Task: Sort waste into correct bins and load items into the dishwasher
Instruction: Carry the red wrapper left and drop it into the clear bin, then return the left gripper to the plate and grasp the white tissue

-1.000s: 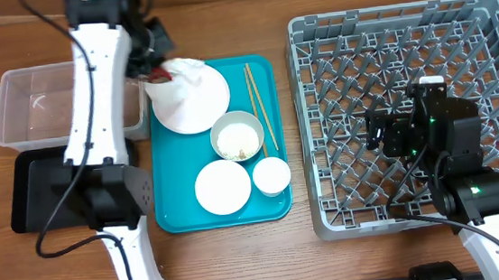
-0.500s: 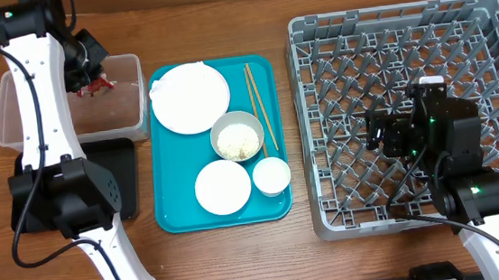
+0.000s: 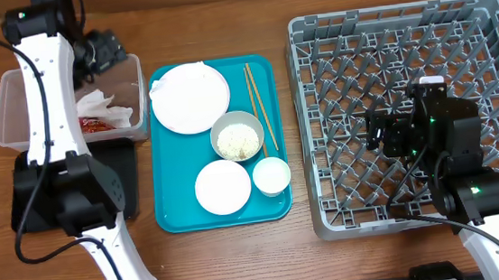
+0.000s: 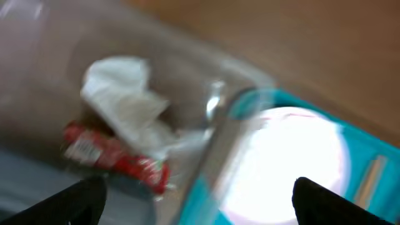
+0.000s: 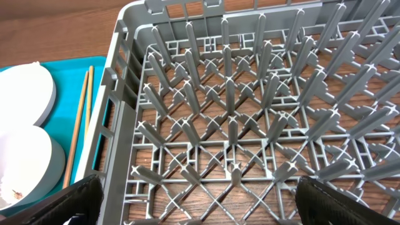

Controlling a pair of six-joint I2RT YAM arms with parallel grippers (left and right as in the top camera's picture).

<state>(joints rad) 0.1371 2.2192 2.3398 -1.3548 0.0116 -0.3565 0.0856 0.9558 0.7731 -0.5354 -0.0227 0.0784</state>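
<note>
Napkin [image 3: 100, 106] and red wrapper [image 3: 94, 124] lie in the clear tub [image 3: 18, 83] at ten o'clock, with the left gripper [image 3: 104, 49] above, fingers spread and empty. Plate [image 3: 190, 97], rice bowl [image 3: 237, 137], cup [image 3: 272, 175] and chopsticks [image 3: 258, 107] sit on the teal tray [image 3: 274, 92]. At three o'clock, the rack [image 3: 332, 42] is unloaded and the right gripper [image 3: 383, 135] is parted and empty.

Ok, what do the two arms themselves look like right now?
Both are alike: white tubular links and black joint housings. The left arm has a black cable looping along it and a green light near its top. The right arm shows green lights, a black cable and a white link at its base.
</note>
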